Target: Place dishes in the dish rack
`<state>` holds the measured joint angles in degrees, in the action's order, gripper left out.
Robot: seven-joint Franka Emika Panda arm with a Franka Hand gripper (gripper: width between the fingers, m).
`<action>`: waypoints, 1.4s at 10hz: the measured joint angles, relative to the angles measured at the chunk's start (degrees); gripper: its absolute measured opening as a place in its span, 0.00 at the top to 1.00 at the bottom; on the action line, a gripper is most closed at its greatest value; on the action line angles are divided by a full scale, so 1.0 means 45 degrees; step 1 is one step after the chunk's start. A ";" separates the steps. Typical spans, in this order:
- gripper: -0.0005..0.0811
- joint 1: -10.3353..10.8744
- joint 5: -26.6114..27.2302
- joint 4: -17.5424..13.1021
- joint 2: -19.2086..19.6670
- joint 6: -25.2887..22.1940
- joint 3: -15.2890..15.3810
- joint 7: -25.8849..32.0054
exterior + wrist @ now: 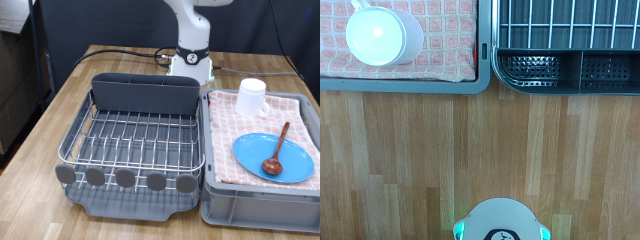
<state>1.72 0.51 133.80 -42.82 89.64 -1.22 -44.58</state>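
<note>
The light-blue plate [272, 157] lies on the pink checked cloth in the grey crate [258, 198], at the exterior view's right. The brown wooden spoon [277, 149] rests on the plate. The white mug [252, 97] stands on the cloth at the crate's far end; it also shows in the wrist view [382, 36]. The dish rack [135, 140], with its grey cutlery trough [145, 95] and row of round discs [125, 178], holds no dishes. Its trough also shows in the wrist view [565, 70]. The gripper is out of view in both frames.
The robot's white base [190, 60] stands on the wooden table behind the rack and crate; it also shows in the wrist view [502, 222]. A black cable [130, 55] runs across the table beside the base. Bare wood lies between the base and the rack.
</note>
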 joint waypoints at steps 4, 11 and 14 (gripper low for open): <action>0.01 0.0002 0.0188 -0.0454 0.0748 0.0394 0.0496 -0.1406; 0.01 0.0002 0.0968 -0.1486 0.2805 0.2575 0.1596 -0.4919; 0.01 0.0001 0.0878 -0.1595 0.3308 0.2644 0.2000 -0.6120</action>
<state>1.72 4.46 126.62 -27.93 101.54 7.77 -72.12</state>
